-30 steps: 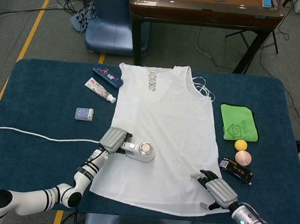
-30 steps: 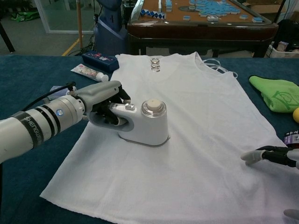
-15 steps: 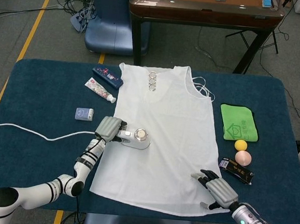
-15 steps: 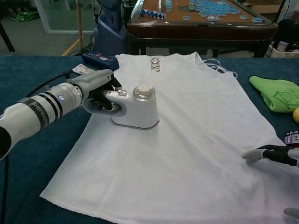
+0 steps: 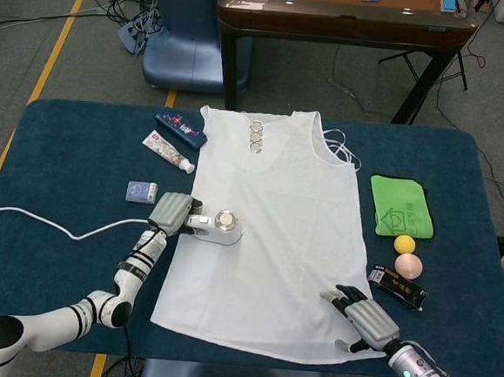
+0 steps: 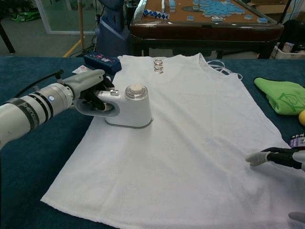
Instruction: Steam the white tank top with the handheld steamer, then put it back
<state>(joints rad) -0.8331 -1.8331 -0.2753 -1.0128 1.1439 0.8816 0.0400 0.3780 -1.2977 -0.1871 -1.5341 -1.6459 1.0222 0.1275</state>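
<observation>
The white tank top lies flat on the blue table, neckline toward twelve o'clock and hem toward six. The handheld steamer stands on the fabric close to the garment's nine o'clock edge, its round cap up and its soleplate down on the cloth. The left hand sits at the steamer's nine o'clock, just off the edge of the top, fingers wrapped around the grey handle and clamped on it. A white cord trails across the table from the left forearm toward nine o'clock.

The right hand rests on the tank top near its five o'clock corner, well apart from the steamer; its dark fingers are spread flat on the cloth and grasp nothing.

At the steamer's eleven o'clock, off the garment, lie a toothpaste tube, a dark blue box and a small blue pack. At the top's three o'clock lie a green cloth, a yellow ball and a pink ball.
</observation>
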